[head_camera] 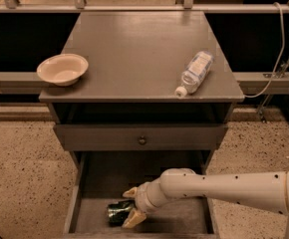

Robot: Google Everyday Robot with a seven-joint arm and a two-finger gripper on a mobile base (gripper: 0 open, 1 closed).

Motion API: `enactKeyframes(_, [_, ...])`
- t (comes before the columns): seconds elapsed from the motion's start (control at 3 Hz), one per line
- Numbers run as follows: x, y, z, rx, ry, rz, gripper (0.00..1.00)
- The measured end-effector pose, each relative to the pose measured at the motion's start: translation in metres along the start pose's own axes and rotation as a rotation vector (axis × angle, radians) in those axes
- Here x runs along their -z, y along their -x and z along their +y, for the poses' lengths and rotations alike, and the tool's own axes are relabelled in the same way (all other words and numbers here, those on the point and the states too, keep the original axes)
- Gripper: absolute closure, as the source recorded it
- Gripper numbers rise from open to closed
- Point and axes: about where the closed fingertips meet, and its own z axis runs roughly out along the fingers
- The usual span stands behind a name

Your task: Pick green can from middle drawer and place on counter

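The green can [117,214] lies on its side on the floor of the open middle drawer [184,219], near the front left. My gripper [131,206] reaches into the drawer from the right on a white arm. Its tan fingers [134,218] are spread, one behind and one in front of the can's right end. The can rests on the drawer floor. The counter [134,49] is the grey top of the cabinet, above.
A cream bowl [62,68] sits at the counter's left front edge. A clear plastic bottle [195,72] lies at the right front. A closed drawer front with a round knob [142,140] is above the open drawer. Speckled floor lies on both sides.
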Motion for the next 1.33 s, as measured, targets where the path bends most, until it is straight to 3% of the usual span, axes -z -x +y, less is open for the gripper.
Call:
enactKeyframes(0.33, [0.015, 0.007, -0.011, 0.039, 0.003, 0.000, 0.25])
enactKeyframes(0.67, [0.010, 0.011, -0.012, 0.077, 0.017, 0.023, 0.25])
enactKeyframes(1.33, [-0.024, -0.001, -0.003, 0.139, 0.039, 0.081, 0.28])
